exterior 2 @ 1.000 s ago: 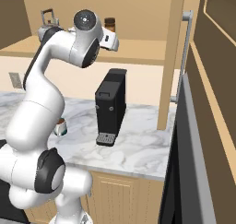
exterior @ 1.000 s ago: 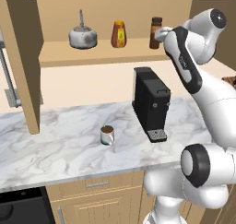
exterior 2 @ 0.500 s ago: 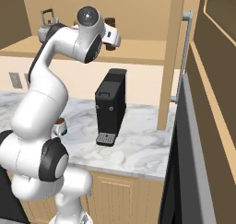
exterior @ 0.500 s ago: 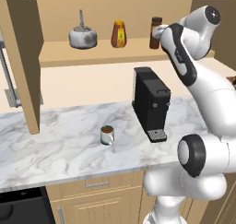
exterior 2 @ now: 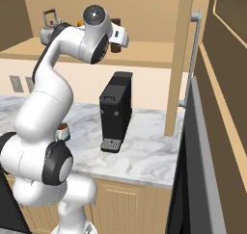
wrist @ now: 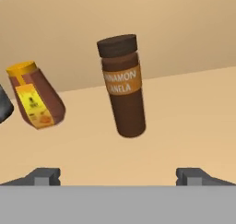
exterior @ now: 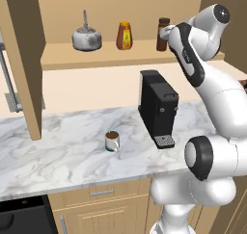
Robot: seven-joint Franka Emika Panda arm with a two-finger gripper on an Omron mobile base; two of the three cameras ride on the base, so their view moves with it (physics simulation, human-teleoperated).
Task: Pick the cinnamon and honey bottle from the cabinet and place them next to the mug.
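In the left base view the white arm covers the right edge of the cinnamon (exterior: 163, 34), near the top right of the frame. In the right base view the arm hides just the edge of the mug (exterior 2: 62, 131) at the left. In the hand view the left edge cuts off the kettle (wrist: 3, 105).

Up in the cabinet (exterior: 29, 59), the broad tan shelf (exterior: 120, 55) carries three things in a row, each standing apart from the next: a round grey kettle (exterior: 87, 37) at the left, the honey bottle (exterior: 124, 35) in the middle, and the cinnamon (exterior: 163, 34) upright at the right. Below, the marbled counter (exterior: 62, 151) bears the mug (exterior: 112, 141) near its front and a black coffee machine (exterior: 158, 108) to the mug's right.
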